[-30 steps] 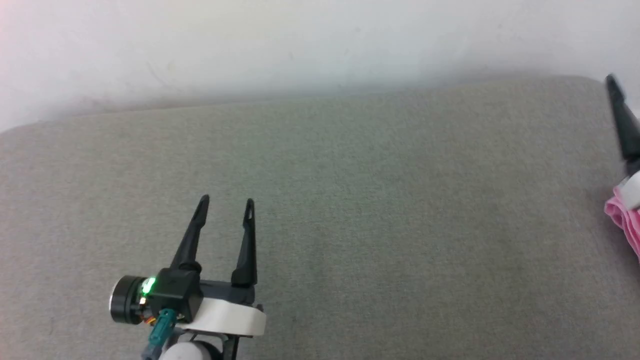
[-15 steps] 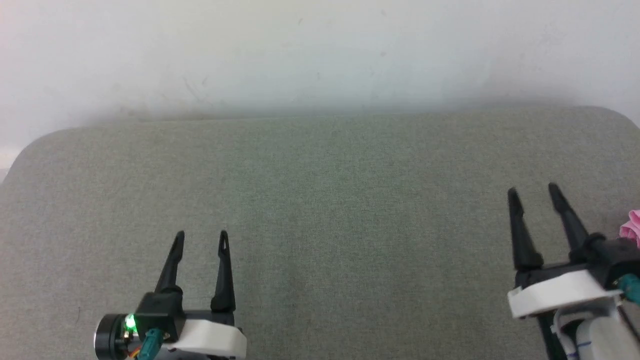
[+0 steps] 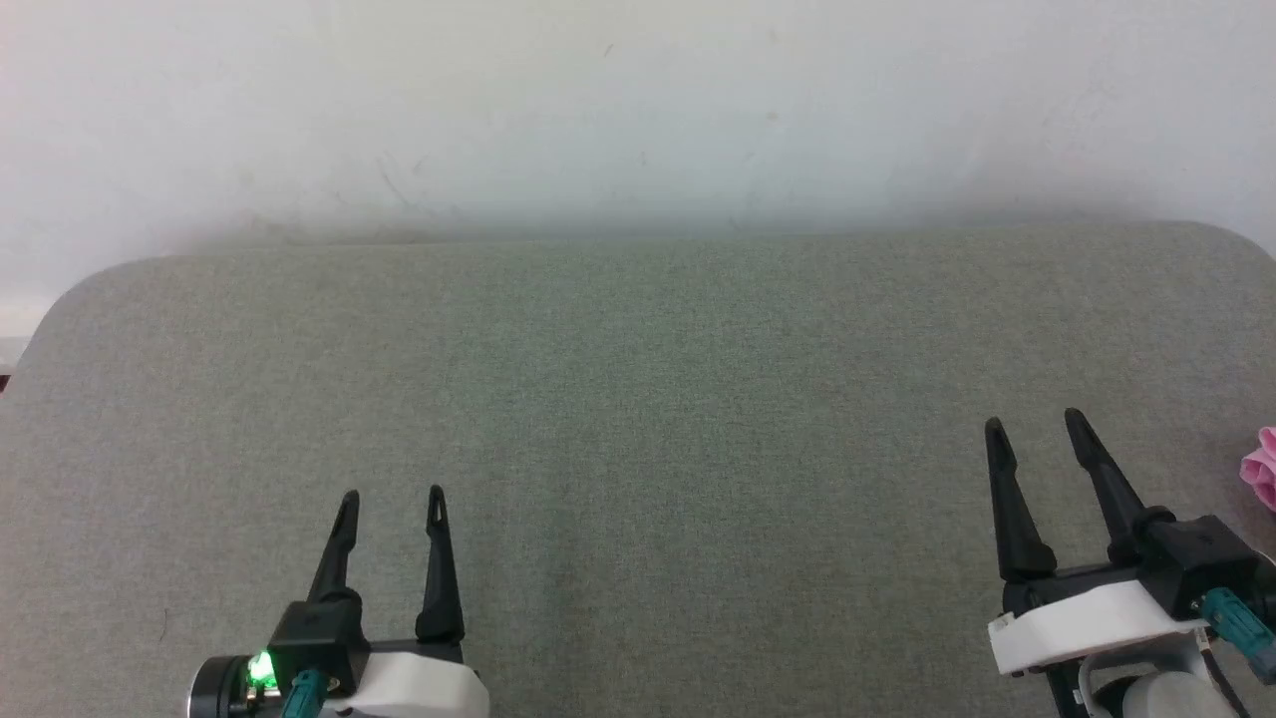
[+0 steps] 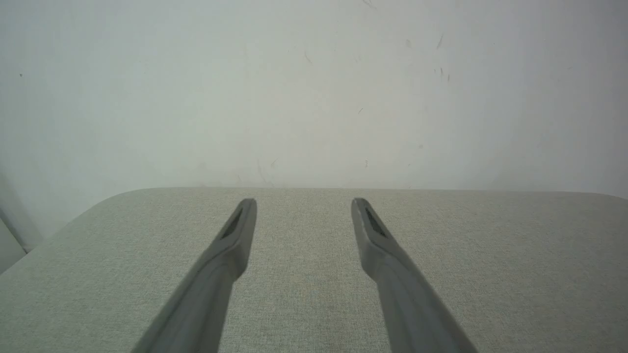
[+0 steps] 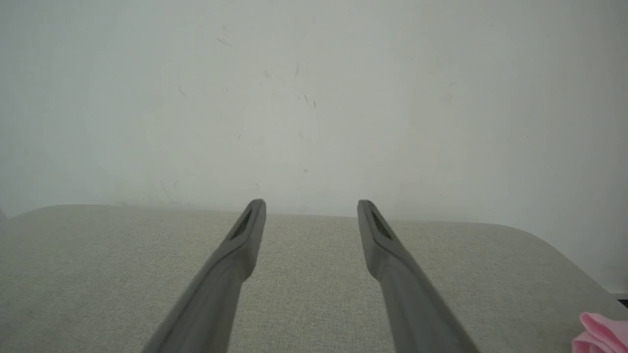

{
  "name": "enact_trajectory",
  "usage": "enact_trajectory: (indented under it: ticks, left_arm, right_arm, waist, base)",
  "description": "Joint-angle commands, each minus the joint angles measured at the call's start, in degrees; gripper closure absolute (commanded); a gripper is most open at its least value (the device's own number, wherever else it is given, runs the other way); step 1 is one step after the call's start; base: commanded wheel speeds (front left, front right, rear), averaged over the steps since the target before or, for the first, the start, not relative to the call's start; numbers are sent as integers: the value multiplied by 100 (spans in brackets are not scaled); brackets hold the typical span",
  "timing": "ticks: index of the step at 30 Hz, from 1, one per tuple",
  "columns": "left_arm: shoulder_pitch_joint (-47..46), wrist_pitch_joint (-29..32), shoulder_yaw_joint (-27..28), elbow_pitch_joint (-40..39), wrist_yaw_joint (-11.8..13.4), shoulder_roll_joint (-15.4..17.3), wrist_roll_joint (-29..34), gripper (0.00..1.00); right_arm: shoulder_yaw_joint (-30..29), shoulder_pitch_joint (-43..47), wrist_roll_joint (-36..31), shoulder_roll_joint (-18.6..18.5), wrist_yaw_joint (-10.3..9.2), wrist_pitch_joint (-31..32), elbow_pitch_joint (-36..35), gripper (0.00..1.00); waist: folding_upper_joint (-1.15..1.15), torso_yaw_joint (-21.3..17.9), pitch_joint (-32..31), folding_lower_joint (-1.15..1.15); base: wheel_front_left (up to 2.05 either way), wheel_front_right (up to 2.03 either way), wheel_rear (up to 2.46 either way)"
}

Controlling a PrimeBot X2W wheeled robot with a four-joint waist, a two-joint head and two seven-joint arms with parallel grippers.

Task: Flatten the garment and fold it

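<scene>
Left gripper (image 3: 392,496) sits at the lower left of the head view. Its fingers are spread wide and point up toward the white wall (image 3: 638,100), and there's nothing between them but bare fabric. Same deal for the right gripper (image 3: 1034,421) at the lower right: jaws fully apart, empty, fingers leaning a bit to the left. It sits a little higher in the picture than the other one. There's a small green light (image 3: 261,668) glowing on the left wrist housing.

The garment (image 3: 1264,467) is just a pink bunch peeking in at the right edge of the head view. It lies on the grey padded surface (image 3: 638,399), near the right gripper on its outer side and not touching the fingers. Most of it is cut off by the frame, so I can't tell how it's laid out, though the bit that shows looks crumpled. The right wrist view catches a pink fold in its bottom right corner, off to the side of the fingers. From the left wrist view, both fingers hover over the grey surface near a rounded corner, with the scuffed wall behind. That gripper is well apart from the pink stuff.
</scene>
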Motion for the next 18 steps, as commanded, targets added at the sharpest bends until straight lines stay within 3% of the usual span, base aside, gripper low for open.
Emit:
enact_trajectory:
  ticks: [1,18]
  left_arm:
    - [27,-27,30,13,51,-17,-35,0]
    - [34,-27,4,-27,70,-31,-30,0]
  right_arm:
    - [0,58,-51,26,-10,-27,-46,0]
    - [-1,63,-48,40,-10,-28,-73,0]
  waist:
    - [0,6,2,0]
    - [0,27,3,0]
  base:
    - [0,0,0]
    - [0,0,0]
